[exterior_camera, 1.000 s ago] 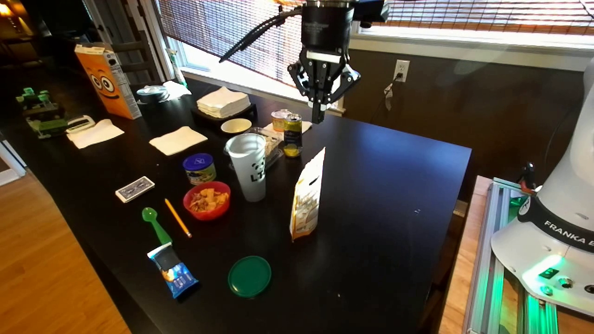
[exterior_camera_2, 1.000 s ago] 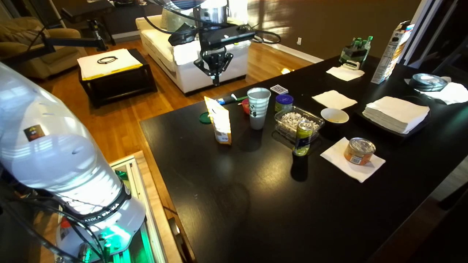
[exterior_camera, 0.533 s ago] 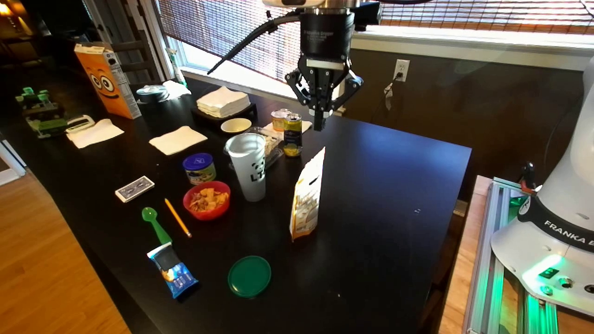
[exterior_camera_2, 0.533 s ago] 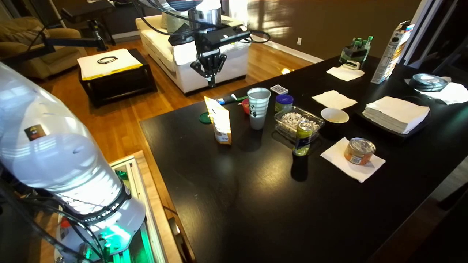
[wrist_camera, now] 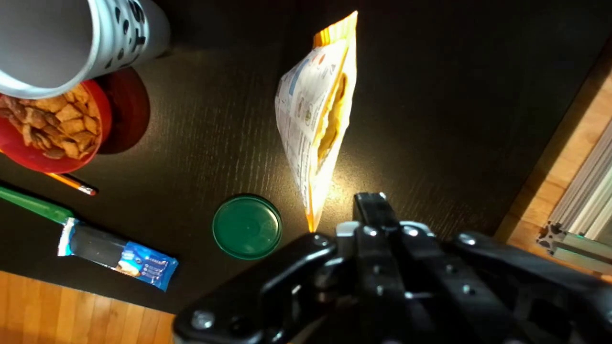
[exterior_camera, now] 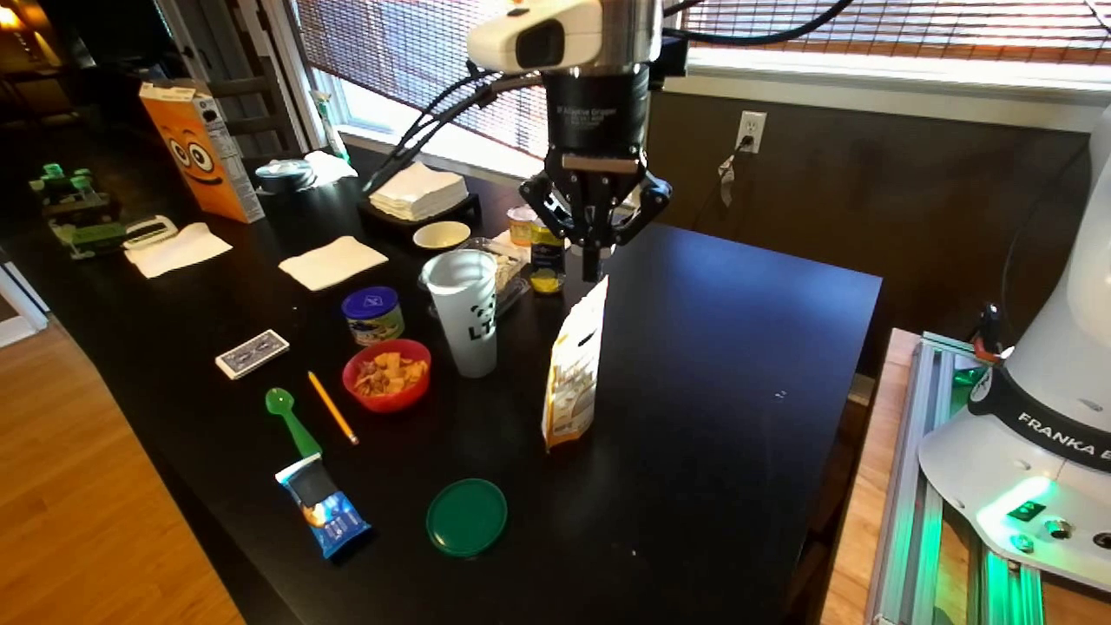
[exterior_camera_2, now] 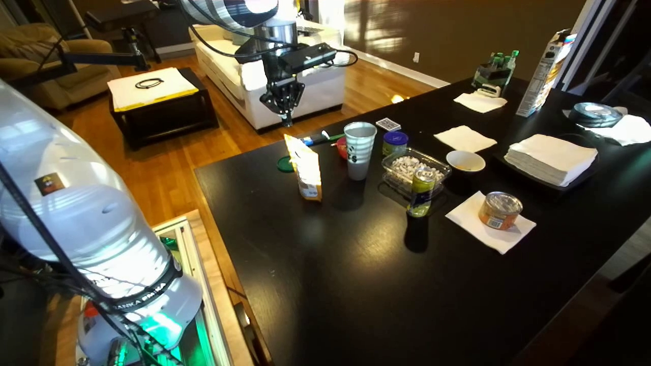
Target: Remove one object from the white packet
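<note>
Relative to the frames of one second earlier, the gripper (exterior_camera: 592, 266) had been lowered and brought closer to the white packet (exterior_camera: 573, 373), whose position was unchanged. The fingers (wrist_camera: 370, 209) were pressed together. In an exterior view, a small gap was left between the fingertips (exterior_camera_2: 287, 122) and the top edge of the packet. The packet was stood upright on the dark table (exterior_camera: 703, 417). In the wrist view, a yellow-edged opening (wrist_camera: 333, 125) was exposed along its top; the contents could not be made out, and the place of the object could not be told.

In an exterior view, the cup (exterior_camera: 464, 312) was set to the left of the packet, and the red bowl (exterior_camera: 388, 403), filled with snack pieces (exterior_camera: 392, 373), was set left of the cup. The blue-lidded can (exterior_camera: 373, 317) was placed on the far side of the bowl. The green lid (exterior_camera: 467, 518) was laid nearer than the packet and to its left. The pencil (exterior_camera: 332, 408), the green spoon (exterior_camera: 299, 430) and the blue-wrapped bar (exterior_camera: 330, 510) were laid farther left. In an exterior view, the clear container (exterior_camera_2: 394, 182) was seen right of the cup, with the yellow-green can (exterior_camera_2: 421, 195) at its near side.
</note>
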`<action>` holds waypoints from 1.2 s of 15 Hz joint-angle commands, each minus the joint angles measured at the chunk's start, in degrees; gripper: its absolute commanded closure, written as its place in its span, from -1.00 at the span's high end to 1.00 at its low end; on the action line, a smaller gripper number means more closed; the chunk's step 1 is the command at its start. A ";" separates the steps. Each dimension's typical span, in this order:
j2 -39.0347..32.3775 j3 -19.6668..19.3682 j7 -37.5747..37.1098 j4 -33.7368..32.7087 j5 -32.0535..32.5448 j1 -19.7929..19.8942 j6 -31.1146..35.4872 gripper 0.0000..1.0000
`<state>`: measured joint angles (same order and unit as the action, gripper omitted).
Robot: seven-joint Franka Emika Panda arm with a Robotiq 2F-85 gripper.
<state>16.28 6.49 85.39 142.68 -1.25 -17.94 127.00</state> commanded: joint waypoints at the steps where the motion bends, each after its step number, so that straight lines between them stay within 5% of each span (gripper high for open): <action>1: -3.18 0.55 -0.04 0.22 2.91 1.66 4.32 -1.00; 18: -9.64 -0.04 4.93 -1.64 -1.31 3.66 6.14 -1.00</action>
<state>8.15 6.23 87.89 142.27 -0.68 -14.86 132.70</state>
